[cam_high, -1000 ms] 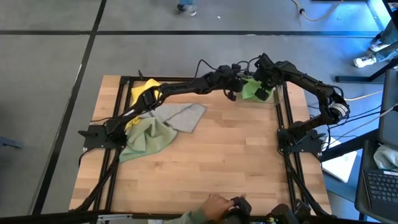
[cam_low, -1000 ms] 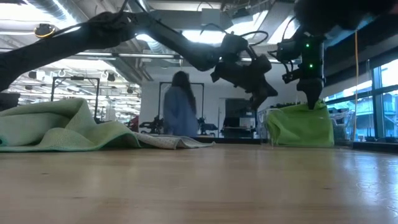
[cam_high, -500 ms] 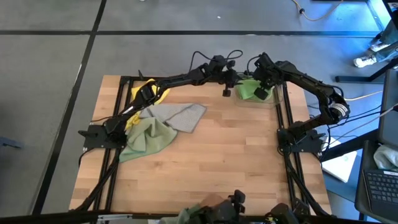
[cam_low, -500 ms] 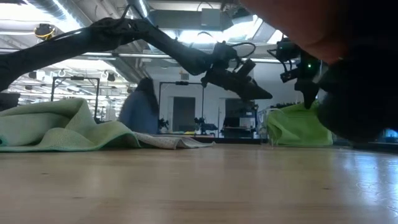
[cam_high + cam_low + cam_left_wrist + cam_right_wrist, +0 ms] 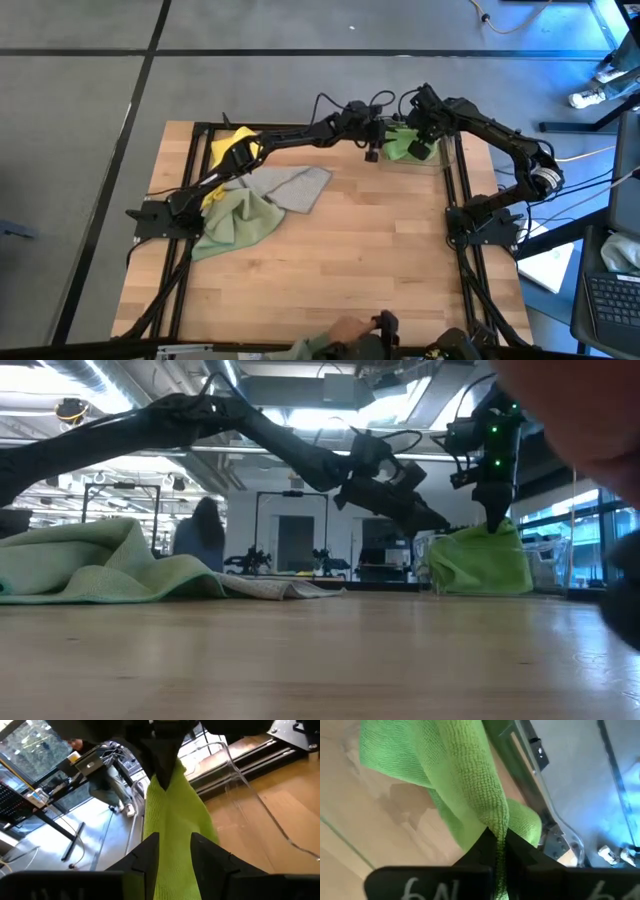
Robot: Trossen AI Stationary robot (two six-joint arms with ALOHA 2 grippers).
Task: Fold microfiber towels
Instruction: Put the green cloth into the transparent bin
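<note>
A bright green towel stands in a peak at the table's far right, in a clear plastic bin. My right gripper is shut on its top. My left gripper reaches across from the left. It is open and nearly level, its tips at the towel's left side. In the left wrist view the green cloth shows between its two fingers. At the far left a yellow towel, a grey-beige towel and a pale olive-green towel lie crumpled on the wood. My right gripper pinches the green towel's raised ridge between its two fingers, coming from above and pointing steeply down. The cloth hangs from the fingers in folds, and its lower part is in the bin. My left gripper stands at the towel; I cannot tell whether its fingers touch it.
A black frame runs along both table sides. A person's hand shows at the near edge and blurs the low view's upper right. Bare wood covers the middle and near table. A person stands in the room beyond.
My left gripper stayed by the green towel, with its wrist rolled. The green towel stays peaked under my right gripper.
</note>
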